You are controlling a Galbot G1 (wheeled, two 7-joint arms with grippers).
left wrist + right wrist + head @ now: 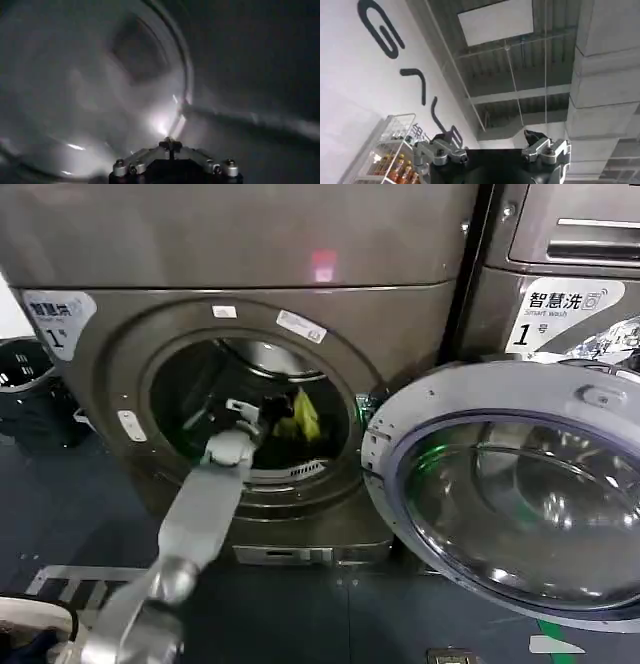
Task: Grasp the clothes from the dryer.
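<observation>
One big machine takes most of the scene: the dryer (240, 304), with its glass door (510, 494) swung open to the right so the porthole is free. Neighbouring machine (560, 274) stands far right. Left gripper (268, 412) reaches inside the drum, just beside the clothes (303, 416) — whether it already holds them, I cannot tell. Right gripper (492, 150) points at the ceiling, spread apart, empty.

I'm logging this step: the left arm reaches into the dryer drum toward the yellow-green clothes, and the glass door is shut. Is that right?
Not quite. The head view shows the glass door swung open; the left gripper does reach into the dryer by the clothes.
</observation>
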